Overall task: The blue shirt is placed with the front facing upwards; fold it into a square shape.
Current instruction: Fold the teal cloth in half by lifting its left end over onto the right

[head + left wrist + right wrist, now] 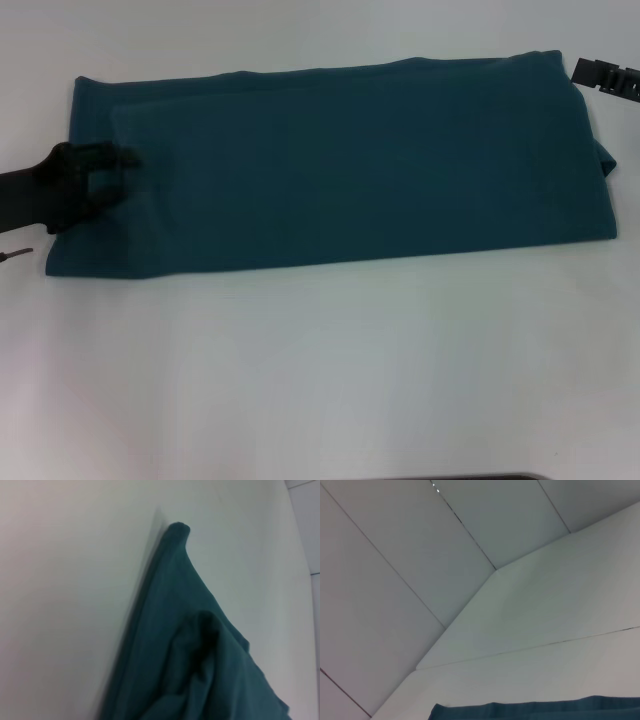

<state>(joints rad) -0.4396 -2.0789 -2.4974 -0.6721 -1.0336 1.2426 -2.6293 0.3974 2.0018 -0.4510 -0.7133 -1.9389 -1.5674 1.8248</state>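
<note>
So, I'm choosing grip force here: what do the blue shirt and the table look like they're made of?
The blue shirt looks like soft matte knit fabric, probably cotton: it drapes in limp folds and shows no shine. The table looks like a smooth, hard white surface, perhaps laminate, with faint sheen. The left gripper sits on the shirt's left end.

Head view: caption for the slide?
Left gripper on the left end of the blue shirt, folded into a long band; right gripper off its far-right corner.

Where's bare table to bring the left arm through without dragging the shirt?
The white table is bare all along the near side of the blue shirt. A thinner bare strip runs behind it. Tight spots: the left pincer on the shirt's left end, and the right pincer by its far right corner.
</note>
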